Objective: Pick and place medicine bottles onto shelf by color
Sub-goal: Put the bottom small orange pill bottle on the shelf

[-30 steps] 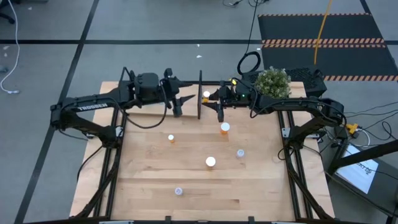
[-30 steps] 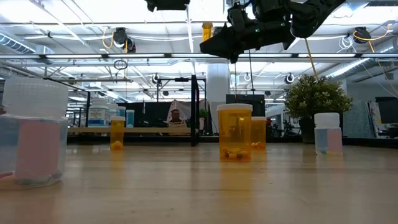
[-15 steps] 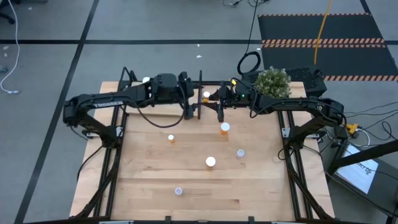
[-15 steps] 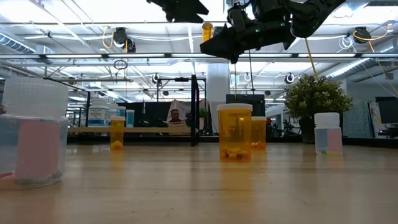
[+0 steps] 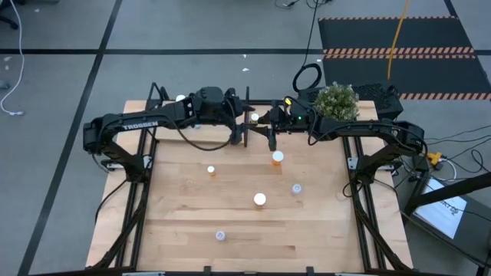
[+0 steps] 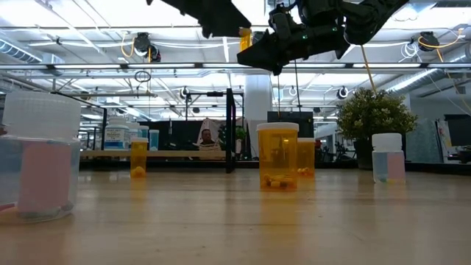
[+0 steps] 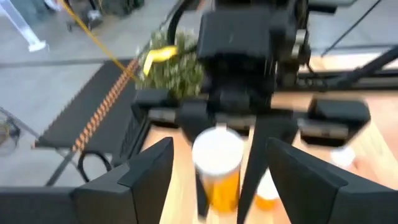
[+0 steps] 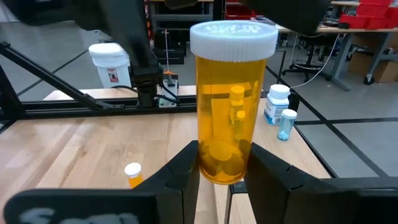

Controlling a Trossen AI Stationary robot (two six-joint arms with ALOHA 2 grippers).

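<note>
Right hand (image 8: 221, 171) clamps translucent orange cylindrical bottle (image 8: 231, 109), ribbed white cap; left hand (image 7: 217, 180) fingers apart.

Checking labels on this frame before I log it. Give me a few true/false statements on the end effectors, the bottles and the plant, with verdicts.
1. The right end effector grips an orange pill bottle with a white cap. True.
2. The left end effector is clamped shut on a bottle. False: its fingers stand apart on either side of the orange bottle the right one holds, not touching it.
3. Both end effectors are near the shelf divider at the far edge of the table. True.
4. The potted plant stands at the table's near left corner. False: it is at the far right.
5. No bottles remain on the tabletop. False: several stand there.
</note>
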